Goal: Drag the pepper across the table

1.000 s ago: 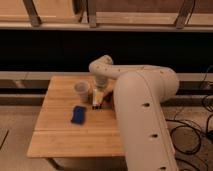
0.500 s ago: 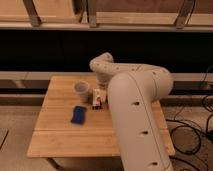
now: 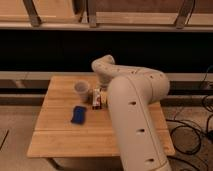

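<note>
My gripper (image 3: 98, 98) is down at the tabletop in the middle of the light wooden table (image 3: 60, 137), just right of the translucent plastic cup (image 3: 81, 89). A small white box with red markings, the pepper (image 3: 95, 102), shows right at the gripper's tip on the table surface; most of it is in view. The big white arm (image 3: 131, 110) reaches in from the lower right and covers the table's right half.
A flat blue pad (image 3: 78, 114) lies on the table in front of the cup, left of the gripper. Black cables (image 3: 197, 132) lie on the floor at the right. A dark shelf front runs behind the table.
The gripper has shifted slightly to the right at the tabletop, and the arm's bulk has swung to the left. The cup and blue pad have not moved.
</note>
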Controlling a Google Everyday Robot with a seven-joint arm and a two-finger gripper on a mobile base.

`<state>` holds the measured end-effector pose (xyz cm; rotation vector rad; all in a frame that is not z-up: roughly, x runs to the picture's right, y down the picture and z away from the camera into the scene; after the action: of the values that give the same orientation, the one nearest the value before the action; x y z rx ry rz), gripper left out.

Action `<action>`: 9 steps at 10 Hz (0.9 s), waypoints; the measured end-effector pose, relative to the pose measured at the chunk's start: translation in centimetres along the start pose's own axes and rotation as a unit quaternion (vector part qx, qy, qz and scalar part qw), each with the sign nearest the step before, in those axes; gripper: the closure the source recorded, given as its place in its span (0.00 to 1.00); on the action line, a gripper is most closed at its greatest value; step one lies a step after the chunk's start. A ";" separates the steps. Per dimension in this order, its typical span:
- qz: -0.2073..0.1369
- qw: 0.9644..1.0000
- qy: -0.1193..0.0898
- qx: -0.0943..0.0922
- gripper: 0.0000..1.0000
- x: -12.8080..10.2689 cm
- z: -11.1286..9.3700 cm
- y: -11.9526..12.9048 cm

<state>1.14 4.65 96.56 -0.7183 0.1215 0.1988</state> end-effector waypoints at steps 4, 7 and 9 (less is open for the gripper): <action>0.008 0.999 0.016 -0.039 0.29 1.1 2.0 0.4; 0.003 1.000 0.001 -0.031 0.59 0.3 1.7 -0.6; -0.001 1.000 -0.011 -0.025 0.80 -0.3 1.4 -1.0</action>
<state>1.16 4.79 98.33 -0.7649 0.0954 0.2078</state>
